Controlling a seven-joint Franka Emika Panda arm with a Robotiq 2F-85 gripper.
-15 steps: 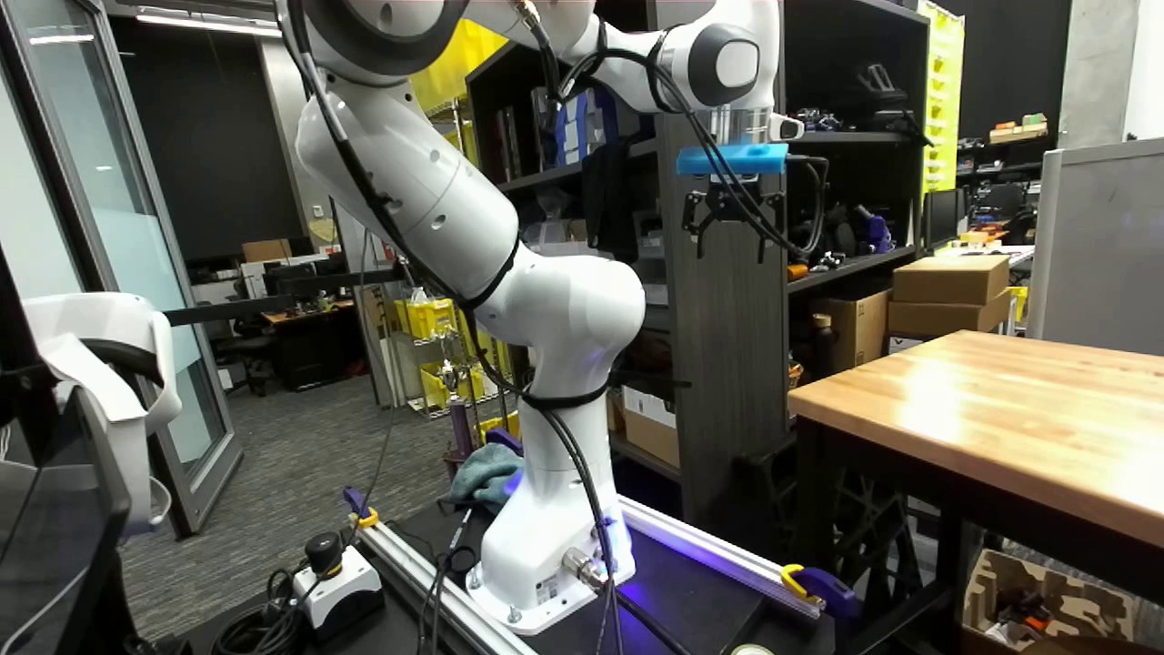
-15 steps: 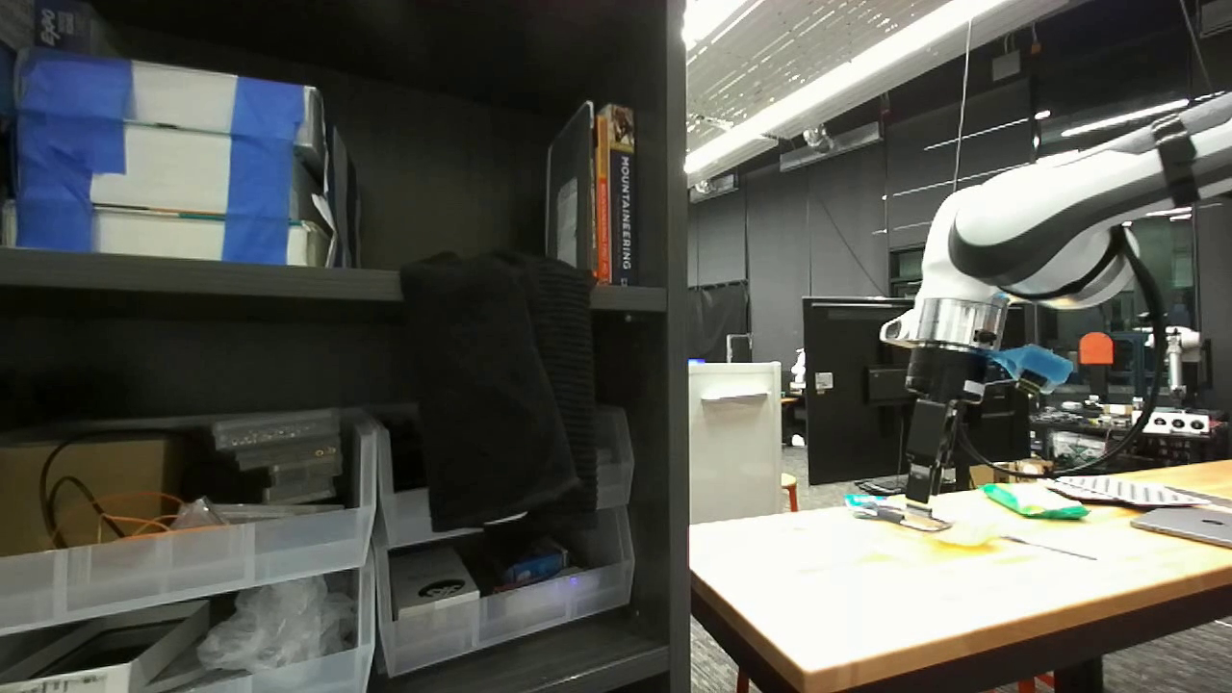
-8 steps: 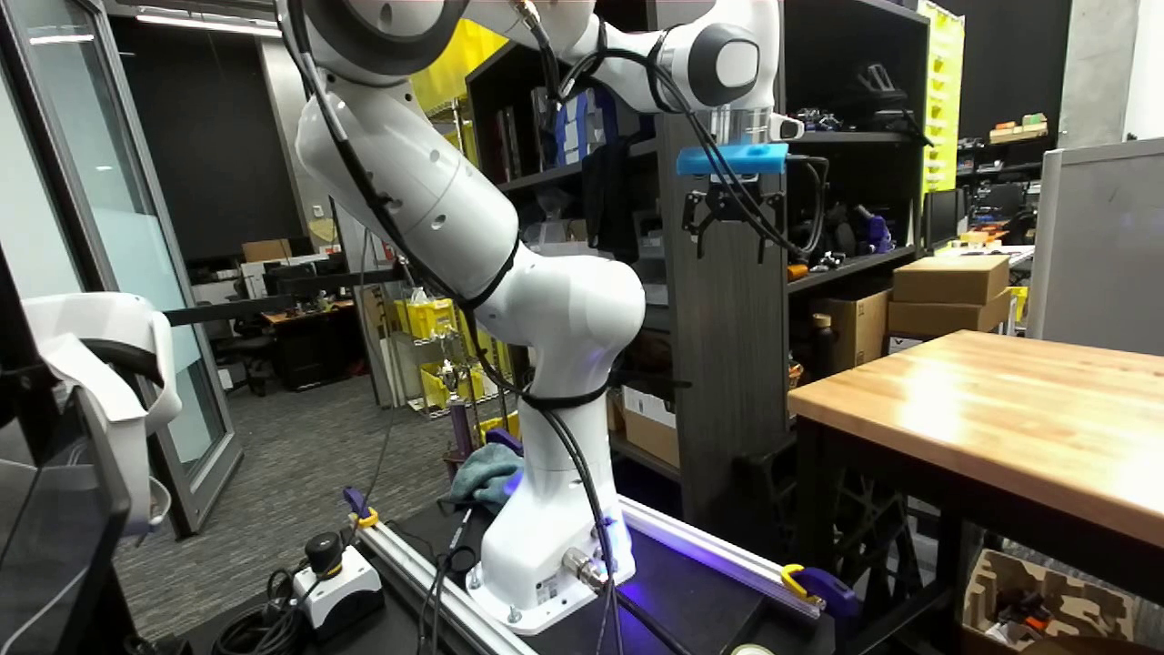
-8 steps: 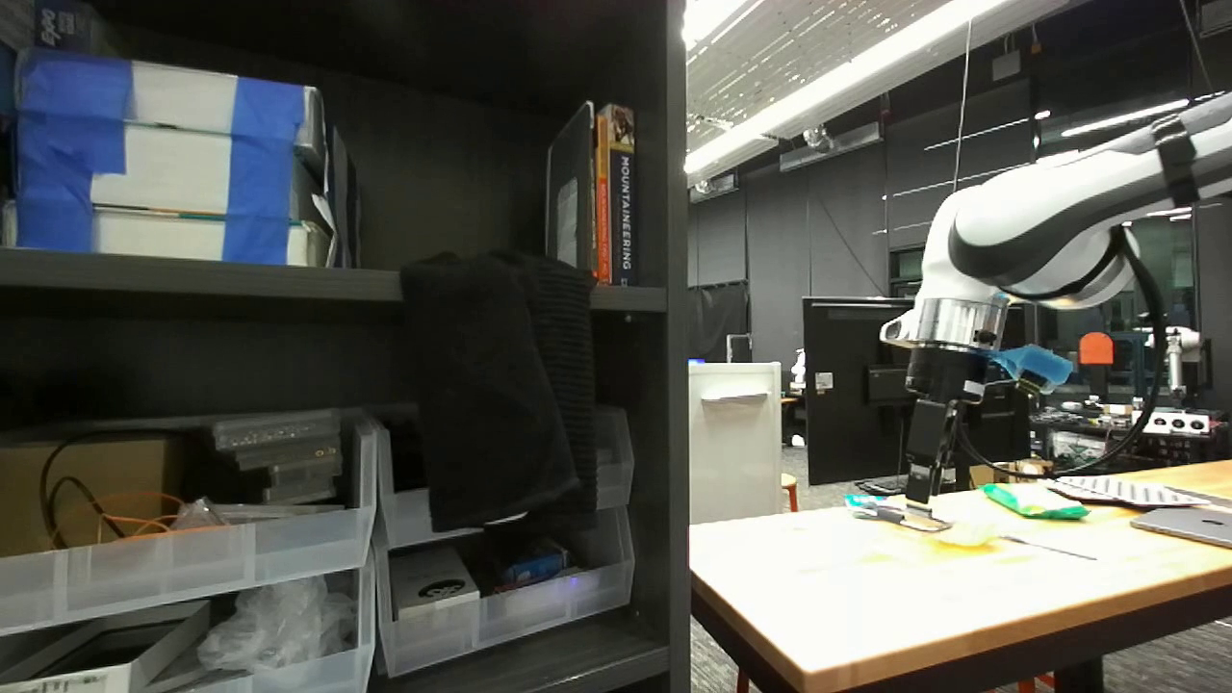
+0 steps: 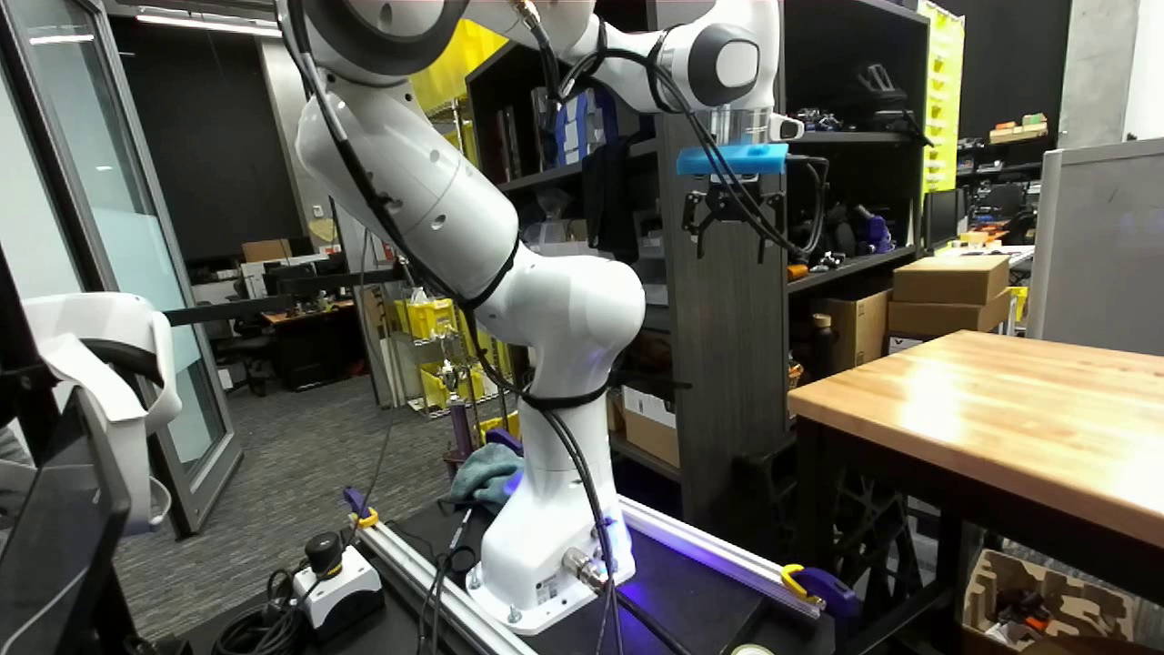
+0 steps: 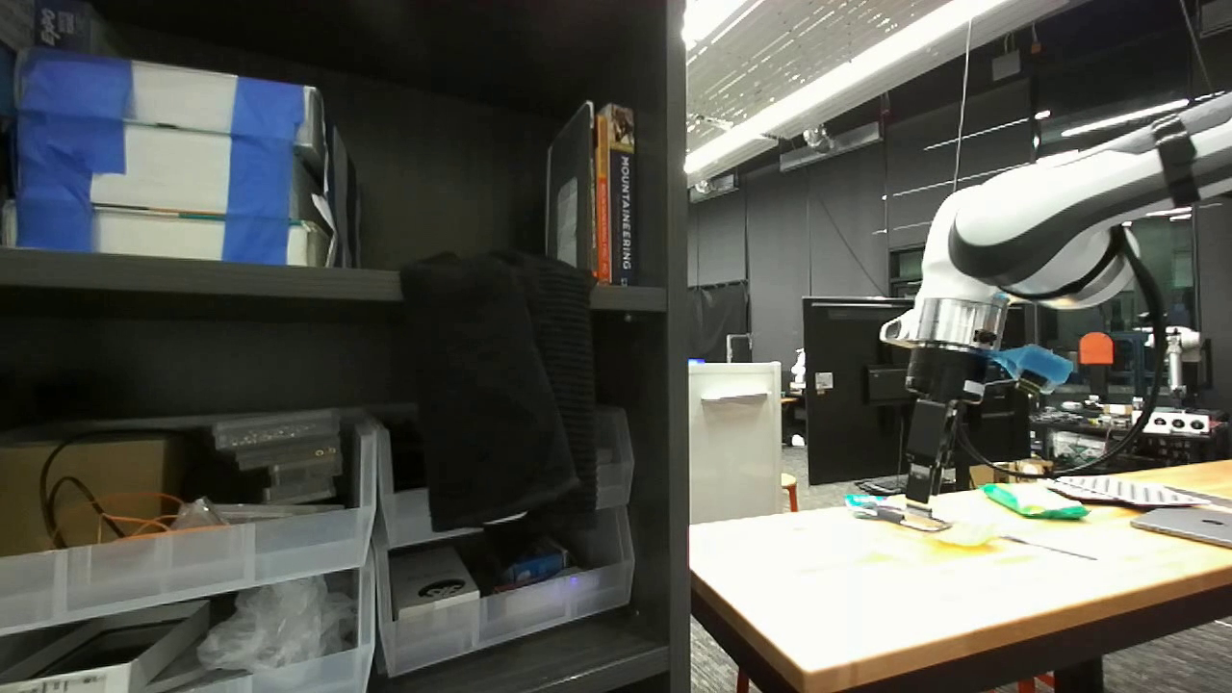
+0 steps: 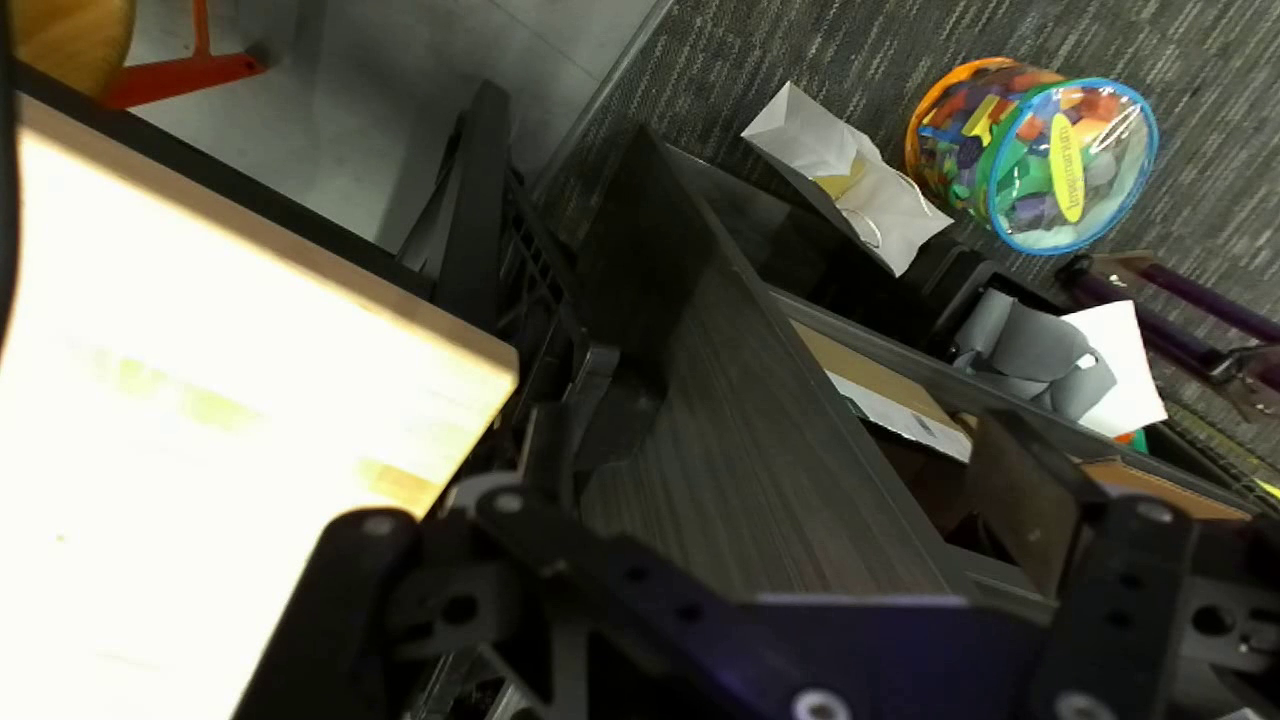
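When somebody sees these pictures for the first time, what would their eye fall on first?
Probably the white robot arm, filling the middle of an exterior view, its claw open and empty. Next, perhaps, the clear tub of colourful pieces at the wrist view's upper right, and the black cloth hanging over a shelf in an exterior view.
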